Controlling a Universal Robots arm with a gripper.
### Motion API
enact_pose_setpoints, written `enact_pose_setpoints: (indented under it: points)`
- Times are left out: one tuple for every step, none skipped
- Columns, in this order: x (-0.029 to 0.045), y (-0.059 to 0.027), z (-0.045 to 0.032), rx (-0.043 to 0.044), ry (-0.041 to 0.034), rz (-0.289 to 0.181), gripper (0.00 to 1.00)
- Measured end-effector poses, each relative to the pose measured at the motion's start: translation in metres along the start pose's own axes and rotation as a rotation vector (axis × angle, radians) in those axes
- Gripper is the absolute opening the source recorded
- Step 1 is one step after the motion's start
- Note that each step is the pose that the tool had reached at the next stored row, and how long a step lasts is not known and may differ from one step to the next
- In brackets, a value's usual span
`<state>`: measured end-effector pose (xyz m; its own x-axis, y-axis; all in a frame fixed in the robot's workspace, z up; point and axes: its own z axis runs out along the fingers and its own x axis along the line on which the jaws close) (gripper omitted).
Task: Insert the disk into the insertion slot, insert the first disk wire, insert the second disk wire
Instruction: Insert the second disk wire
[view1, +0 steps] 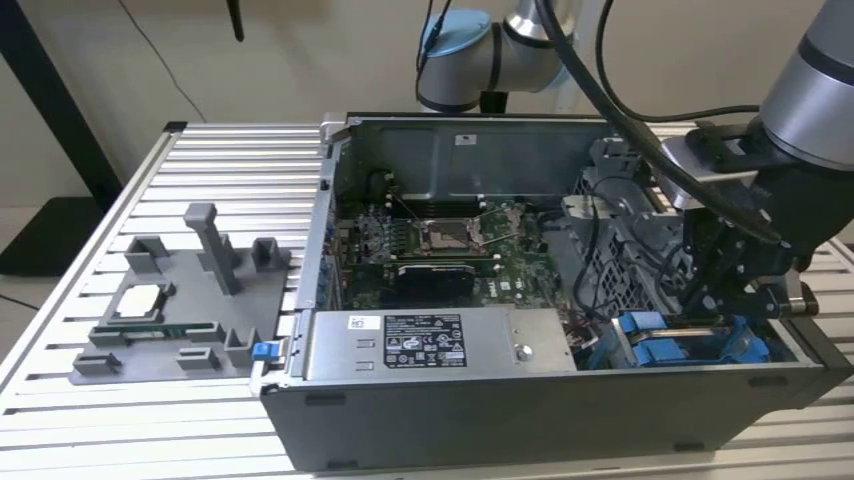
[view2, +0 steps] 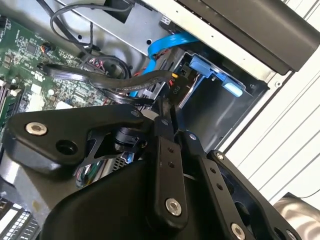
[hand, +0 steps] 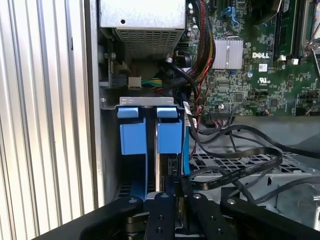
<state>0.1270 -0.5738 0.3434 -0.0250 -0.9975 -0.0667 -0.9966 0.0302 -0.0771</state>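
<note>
The disk sits edge-on in the insertion slot (hand: 111, 165), with the blue tab of its carrier (hand: 169, 131) showing beside a second blue carrier (hand: 132, 131). In the exterior view the blue carriers (view1: 674, 345) lie at the case's near corner on the exterior view's right. My gripper (view1: 731, 300) hangs right above them. Its fingers (hand: 159, 216) stand close together over the disk's end, shut on a black wire connector (view2: 175, 91). A blue flat cable (view2: 167, 42) and a black flat cable (hand: 240, 167) run beside the slot.
The open computer case (view1: 534, 420) lies on a slatted metal table (view1: 200, 150). Inside are the motherboard (view1: 441, 245), a grey power-supply box (view1: 427, 345) and loose black cables (view2: 100, 75). A grey fixture with parts (view1: 174, 310) stands at the exterior view's left.
</note>
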Motion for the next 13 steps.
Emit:
enact_pose_setpoints:
  points:
    - [-0.0001, 0.0, 0.0003, 0.0001, 0.0, 0.0, 0.0]
    - [-0.0001, 0.0001, 0.0005, 0.0003, 0.0, 0.0, 0.0]
    - [-0.0002, 0.0001, 0.0009, 0.0006, 0.0, 0.0, 0.0]
    - [-0.0003, 0.0001, 0.0012, 0.0011, 0.0001, 0.0, 0.0]
    - [-0.0003, 0.0001, 0.0015, 0.0013, 0.0002, 0.0, 0.0]
    - [-0.0004, 0.0001, 0.0018, 0.0018, 0.0004, 0.0, 0.0]
    - [-0.0004, 0.0002, 0.0025, 0.0023, 0.0, 0.0, 0.0]
    - [-0.0003, 0.0003, 0.0039, 0.0026, -0.0011, 0.0, 0.0]
    - [-0.0003, 0.0004, 0.0045, 0.0029, -0.0004, 0.0, 0.0]
    - [-0.0003, 0.0004, 0.0046, 0.003, -0.0001, 0.0, 0.0]
    - [-0.0003, 0.0004, 0.005, 0.0031, 0.0002, 0.0, 0.0]
    - [-0.0001, 0.0005, 0.0061, 0.0032, 0.0006, 0.0, 0.0]
    - [0.0, 0.0007, 0.0075, 0.0034, 0.0015, 0.0, 0.0]
